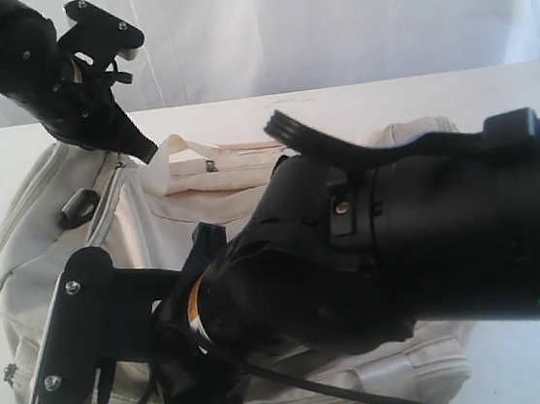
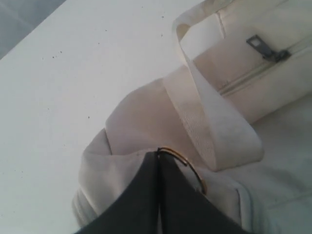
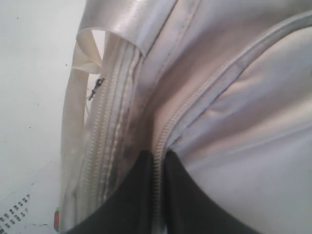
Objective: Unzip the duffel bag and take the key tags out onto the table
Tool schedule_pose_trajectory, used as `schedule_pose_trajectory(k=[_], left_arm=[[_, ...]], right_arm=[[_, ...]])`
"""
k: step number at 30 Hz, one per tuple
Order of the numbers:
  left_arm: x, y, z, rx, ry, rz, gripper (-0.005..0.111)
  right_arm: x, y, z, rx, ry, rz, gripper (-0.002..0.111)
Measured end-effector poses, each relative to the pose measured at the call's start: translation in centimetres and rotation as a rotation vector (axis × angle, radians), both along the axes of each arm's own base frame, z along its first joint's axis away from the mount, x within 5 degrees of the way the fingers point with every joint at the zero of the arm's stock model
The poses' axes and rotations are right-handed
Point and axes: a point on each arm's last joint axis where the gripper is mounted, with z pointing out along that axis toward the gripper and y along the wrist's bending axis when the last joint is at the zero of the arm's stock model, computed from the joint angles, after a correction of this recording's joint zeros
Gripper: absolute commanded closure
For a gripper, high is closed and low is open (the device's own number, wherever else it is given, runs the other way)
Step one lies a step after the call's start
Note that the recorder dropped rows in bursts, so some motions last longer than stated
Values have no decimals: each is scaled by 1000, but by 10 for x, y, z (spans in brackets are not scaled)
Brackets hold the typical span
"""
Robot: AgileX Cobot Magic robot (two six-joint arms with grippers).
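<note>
The jaws of the left gripper (image 2: 158, 155) are shut tight. A thin metal ring (image 2: 193, 169) sits right at their tips, but I cannot tell if they pinch it. The jaws of the right gripper (image 3: 158, 163) are almost closed and look like they squeeze the grey zipper (image 3: 204, 92) line of the duffel bag (image 1: 30, 239). The bag lies on the white table (image 1: 385, 101), left of the middle. The left gripper is at its far left end and the right gripper is on its near left side. The zipper looks open, so I think the unzip step is well along. The key tags do not show; they may be inside. Next, one gripper needs to hold the soft bag down while the other finds the key tags and takes them out. The table is flat with tiny dark specks. A white cloth (image 1: 327, 20) hangs behind it.
</note>
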Motion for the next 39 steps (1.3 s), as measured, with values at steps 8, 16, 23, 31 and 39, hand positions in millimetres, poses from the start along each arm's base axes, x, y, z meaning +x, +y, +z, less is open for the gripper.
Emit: schedule_pose_trajectory(k=[8, 16, 23, 31, 39], left_arm=[[-30, 3, 27, -6, 109, -139, 107], [-49, -1, 63, -98, 7, -239, 107], [-25, -9, 43, -104, -39, -251, 107], [-37, -2, 51, -64, -1, -235, 63], [-93, 19, 84, -61, 143, -154, 73]], right_arm=[[-6, 1, -2, -13, 38, 0, 108], [-7, 0, -4, -18, 54, -5, 108], [-7, 0, -4, -19, 55, -5, 108], [-7, 0, -4, 6, 93, -78, 82], [-6, -7, 3, -43, 95, -137, 57]])
